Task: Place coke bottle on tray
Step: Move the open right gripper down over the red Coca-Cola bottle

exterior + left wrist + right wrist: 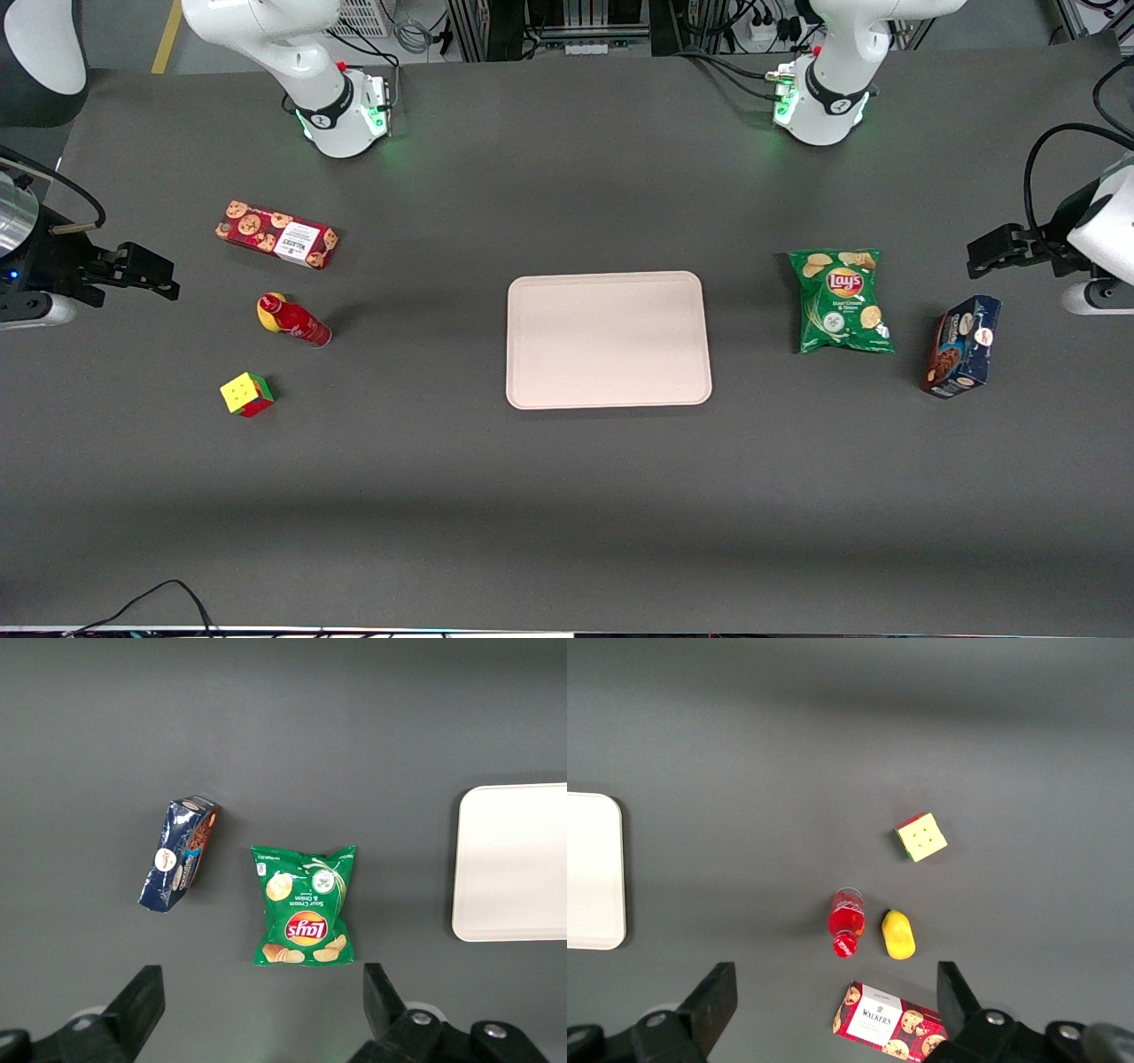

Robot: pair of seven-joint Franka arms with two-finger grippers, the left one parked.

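Gripper spread wide, empty, high beside coke bottle, which stands near the lemon, well apart from bare tray—approach not begun.

This is a robot laboratory: two white arm bases are bolted on a grey table, with cables and metal equipment racks along its edge.
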